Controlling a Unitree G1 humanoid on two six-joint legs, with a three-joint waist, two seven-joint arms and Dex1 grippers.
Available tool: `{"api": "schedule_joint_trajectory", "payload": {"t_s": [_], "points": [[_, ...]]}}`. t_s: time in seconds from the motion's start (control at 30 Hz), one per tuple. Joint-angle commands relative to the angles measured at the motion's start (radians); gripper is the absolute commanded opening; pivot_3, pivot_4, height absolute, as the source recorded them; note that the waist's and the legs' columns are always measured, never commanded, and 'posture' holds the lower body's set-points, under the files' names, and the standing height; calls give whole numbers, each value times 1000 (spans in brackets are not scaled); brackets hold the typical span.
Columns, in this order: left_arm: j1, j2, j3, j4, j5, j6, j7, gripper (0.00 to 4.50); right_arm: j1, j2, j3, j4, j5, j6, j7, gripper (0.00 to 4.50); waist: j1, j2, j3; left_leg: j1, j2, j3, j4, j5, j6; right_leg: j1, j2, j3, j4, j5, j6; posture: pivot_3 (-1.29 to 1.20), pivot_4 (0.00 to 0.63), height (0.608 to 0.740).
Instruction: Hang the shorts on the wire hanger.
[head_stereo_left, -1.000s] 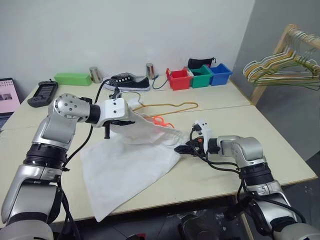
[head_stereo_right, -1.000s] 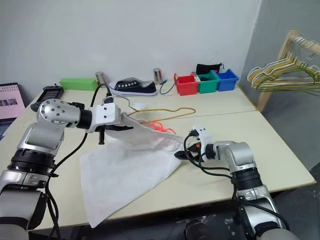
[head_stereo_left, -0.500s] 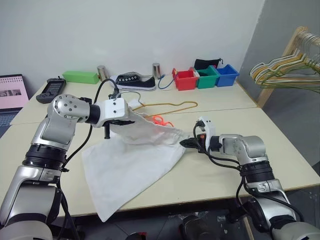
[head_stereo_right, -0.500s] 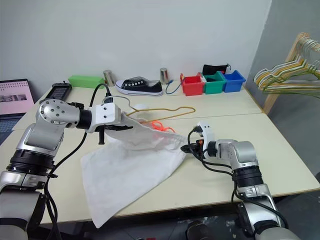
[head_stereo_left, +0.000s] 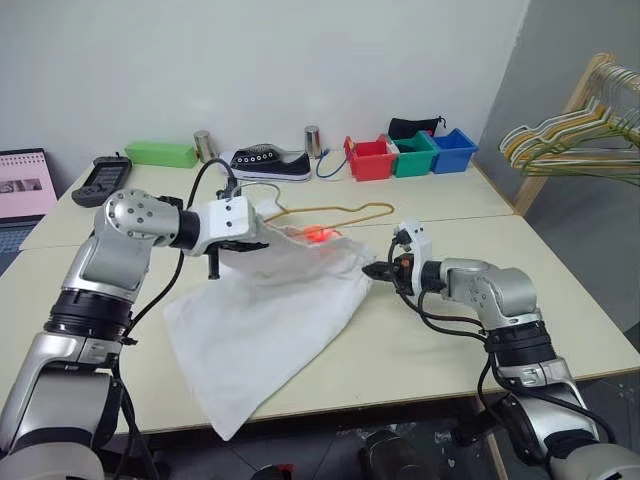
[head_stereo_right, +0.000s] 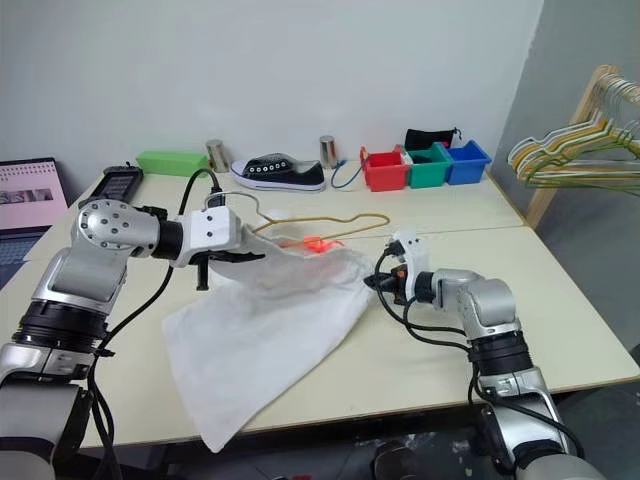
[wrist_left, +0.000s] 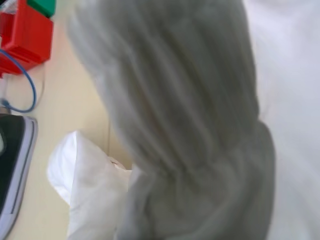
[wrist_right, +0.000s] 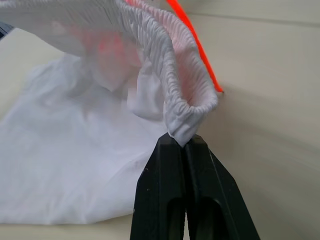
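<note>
black sneaker (head_stereo_left: 268, 163) beside red bin (head_stereo_left: 367, 158), green box (head_stereo_left: 161, 154).

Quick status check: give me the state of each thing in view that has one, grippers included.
shorts: waistband lifted between both grippers, legs draped on the table, not fully on the hanger.
wire hanger: held up at the left gripper, one end in the shorts' waistband.
left gripper: shut on the shorts at one waistband end.
right gripper: shut on the shorts, pinching the gathered waistband.
striped hangers: hanging on the wooden rack, bare.
</note>
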Motion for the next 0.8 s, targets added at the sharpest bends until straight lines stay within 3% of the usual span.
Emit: {"api": "schedule_joint_trajectory", "payload": {"t_s": [0.03,0.8], "points": [[35,58,43,-43,-28,13,-20,0,-28,-86,40,-69,-61,-131,48,49,1,0,0,0,0,0,0,0,0,0,0,0,-1,0,0,-177,0,740],[32,80,-30,58,47,-83,-13,0,-60,-223,67,-68,-113,-207,110,49,-5,0,0,-1,0,0,0,0,0,1,0,0,-3,0,0,-225,0,740]]}}
